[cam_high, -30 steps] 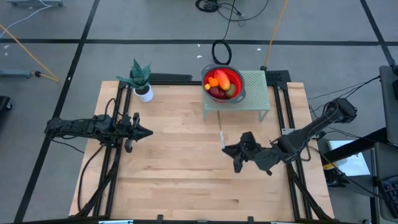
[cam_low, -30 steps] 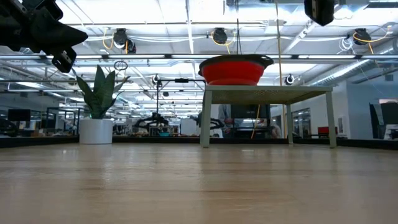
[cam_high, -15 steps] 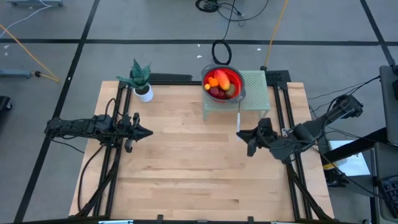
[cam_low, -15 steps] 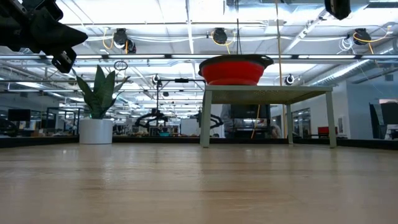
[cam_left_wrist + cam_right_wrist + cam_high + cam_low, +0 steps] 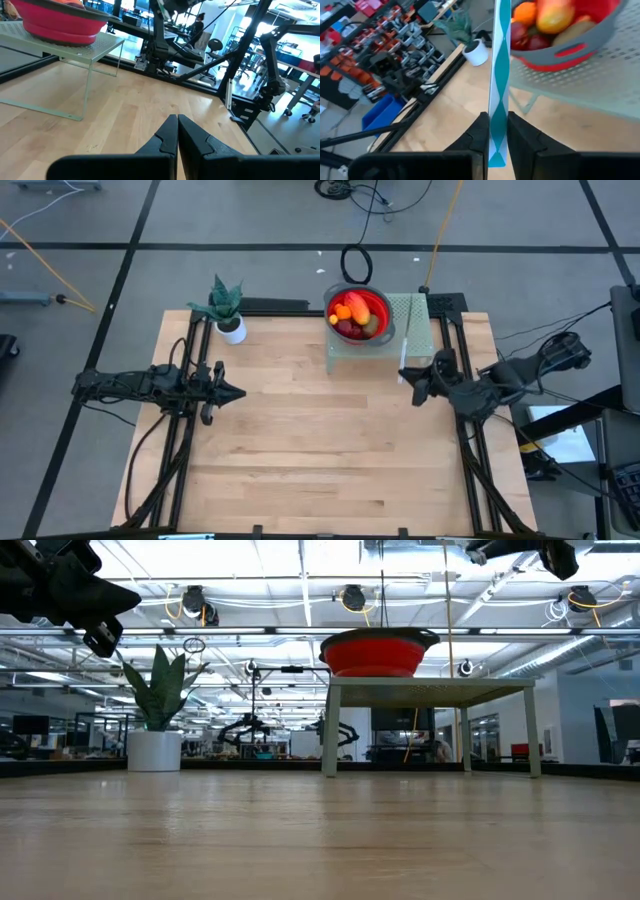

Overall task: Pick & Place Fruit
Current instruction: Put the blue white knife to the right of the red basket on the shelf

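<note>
My right gripper (image 5: 494,131) hangs in the air just beside the right end of the pale green perforated stand (image 5: 410,320), its fingers pinched narrow on a slim knife (image 5: 498,75) with a teal and silver blade. The blade stands between my two dark fingers (image 5: 477,134) and points up toward the bowl. From above, the knife (image 5: 402,360) shows as a thin pale sliver ahead of my right gripper (image 5: 415,383), at the stand's front right corner.

The fruit (image 5: 352,315) is all in the red bowl (image 5: 378,305) with its grey rim, which sits on the left part of the stand, at the far side of the wooden table (image 5: 300,450). In my right wrist view I see an orange piece (image 5: 526,13), a larger red-orange piece (image 5: 555,14), dark red balls (image 5: 520,32) and an olive-brown oval (image 5: 572,31) piled together.

My left gripper (image 5: 232,393) waits above the table's left side, well apart from the bowl, its fingers pressed together with nothing between them (image 5: 176,134). A potted plant (image 5: 226,310) stands at the far left corner.
</note>
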You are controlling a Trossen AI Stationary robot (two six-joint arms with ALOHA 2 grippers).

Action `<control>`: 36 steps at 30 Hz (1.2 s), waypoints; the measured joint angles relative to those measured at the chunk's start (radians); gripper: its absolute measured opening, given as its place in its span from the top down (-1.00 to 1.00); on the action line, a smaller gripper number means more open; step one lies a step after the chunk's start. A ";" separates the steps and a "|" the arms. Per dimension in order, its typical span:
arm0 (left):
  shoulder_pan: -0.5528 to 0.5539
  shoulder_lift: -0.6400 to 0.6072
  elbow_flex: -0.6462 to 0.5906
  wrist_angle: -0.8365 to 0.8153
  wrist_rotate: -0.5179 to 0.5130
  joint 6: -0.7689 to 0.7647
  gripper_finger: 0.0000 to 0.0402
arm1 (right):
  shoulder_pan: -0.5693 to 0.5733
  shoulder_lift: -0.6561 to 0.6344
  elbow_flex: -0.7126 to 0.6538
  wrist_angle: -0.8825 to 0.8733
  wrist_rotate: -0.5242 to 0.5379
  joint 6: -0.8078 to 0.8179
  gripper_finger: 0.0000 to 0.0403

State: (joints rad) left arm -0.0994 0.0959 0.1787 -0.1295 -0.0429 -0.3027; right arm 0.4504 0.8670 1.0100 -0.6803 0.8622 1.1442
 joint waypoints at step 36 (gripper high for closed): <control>0.000 0.000 0.000 0.011 -0.049 -0.068 0.95 | -0.675 -0.118 0.000 -0.349 -0.503 -0.070 0.81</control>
State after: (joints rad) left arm -0.0995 0.0959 0.1787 -0.1181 -0.0915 -0.3703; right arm -0.2243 0.7493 1.0100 -1.0293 0.3587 1.0742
